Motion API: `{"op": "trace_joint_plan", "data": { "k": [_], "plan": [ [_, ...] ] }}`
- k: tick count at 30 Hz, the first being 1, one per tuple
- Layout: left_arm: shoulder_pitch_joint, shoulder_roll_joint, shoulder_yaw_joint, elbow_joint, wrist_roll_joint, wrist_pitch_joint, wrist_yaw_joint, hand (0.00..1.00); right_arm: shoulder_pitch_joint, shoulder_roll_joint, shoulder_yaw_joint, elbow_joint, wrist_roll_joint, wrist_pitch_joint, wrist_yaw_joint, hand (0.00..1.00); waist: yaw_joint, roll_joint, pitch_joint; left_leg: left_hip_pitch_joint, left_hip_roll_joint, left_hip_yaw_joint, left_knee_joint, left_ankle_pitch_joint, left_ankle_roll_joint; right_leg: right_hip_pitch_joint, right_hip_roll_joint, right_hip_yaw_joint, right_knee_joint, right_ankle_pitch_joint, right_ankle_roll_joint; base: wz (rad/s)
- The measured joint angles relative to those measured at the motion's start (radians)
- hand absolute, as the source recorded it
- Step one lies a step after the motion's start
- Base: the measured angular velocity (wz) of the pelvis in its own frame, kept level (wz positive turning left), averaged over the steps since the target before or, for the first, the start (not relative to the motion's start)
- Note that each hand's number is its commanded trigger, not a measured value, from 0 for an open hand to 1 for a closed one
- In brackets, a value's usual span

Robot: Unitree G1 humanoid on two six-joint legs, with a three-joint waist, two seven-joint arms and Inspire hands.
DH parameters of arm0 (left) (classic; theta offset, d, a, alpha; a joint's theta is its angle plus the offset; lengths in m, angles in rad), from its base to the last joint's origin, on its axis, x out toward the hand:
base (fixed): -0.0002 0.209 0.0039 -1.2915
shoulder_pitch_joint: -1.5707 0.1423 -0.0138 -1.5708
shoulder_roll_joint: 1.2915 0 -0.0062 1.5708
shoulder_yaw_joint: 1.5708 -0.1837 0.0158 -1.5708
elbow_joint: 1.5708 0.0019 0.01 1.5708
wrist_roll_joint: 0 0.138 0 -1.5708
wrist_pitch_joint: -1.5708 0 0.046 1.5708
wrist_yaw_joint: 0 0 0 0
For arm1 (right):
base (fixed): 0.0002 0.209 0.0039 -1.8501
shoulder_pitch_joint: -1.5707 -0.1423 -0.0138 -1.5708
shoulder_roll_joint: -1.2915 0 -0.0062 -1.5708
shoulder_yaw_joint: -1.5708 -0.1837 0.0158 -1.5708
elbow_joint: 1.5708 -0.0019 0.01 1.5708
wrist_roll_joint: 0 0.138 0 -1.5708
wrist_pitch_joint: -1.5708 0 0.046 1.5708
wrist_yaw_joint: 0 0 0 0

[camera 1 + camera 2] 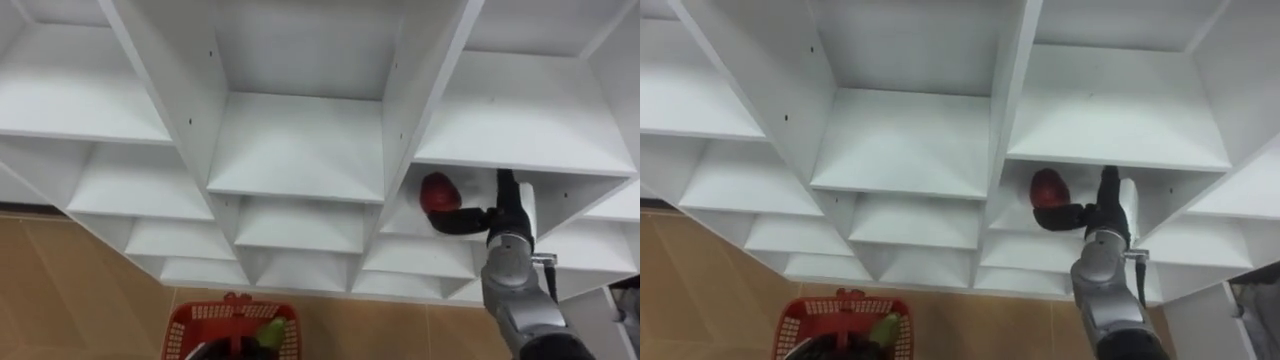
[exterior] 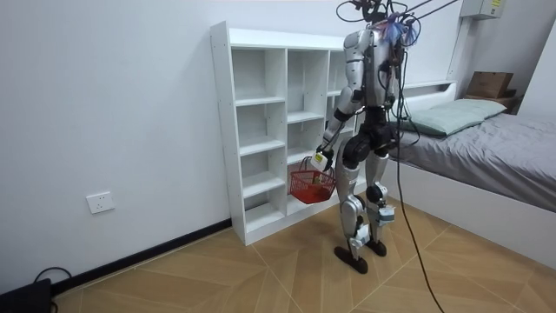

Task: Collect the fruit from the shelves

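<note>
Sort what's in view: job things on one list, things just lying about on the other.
Job: red fruit in the closet; right robot hand at it; basket with a green thing inside, hanging from the left robot hand.
Lying about: bed; pillow; wall socket.

One red fruit (image 1: 438,192); one basket (image 1: 185,325); one closet (image 1: 300,150).

A white wall (image 2: 104,96) fills the upper left, with a brown wood floor (image 2: 243,278) below. A white closet (image 2: 252,102) stands mid-frame, and a grey bed (image 2: 512,148) at the right.
</note>
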Motion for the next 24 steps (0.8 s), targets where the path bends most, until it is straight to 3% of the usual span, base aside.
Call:
{"op": "trace_joint_plan", "data": {
  "k": [11,24],
  "plan": [
    [-0.062,0.027,-0.040,0.001,0.000,-0.001,0.014,1.00,-0.117,-0.038,0.001,0.139,0.017,0.001,-0.043,0.00,0.031,-0.010,0.0055,-0.050,0.000,0.000,0.000,0.003,-0.001,-0.051,0.000,-0.002,0.002,0.002,-0.003,0.00],
    [-0.135,0.028,-0.102,0.041,-0.017,-0.018,0.033,1.00,-0.203,-0.068,0.012,0.211,0.018,-0.025,-0.047,0.00,0.061,-0.017,0.0195,-0.126,0.000,-0.005,0.008,0.004,-0.001,-0.121,0.001,0.001,0.001,0.003,-0.003,0.01]
  ]
}}
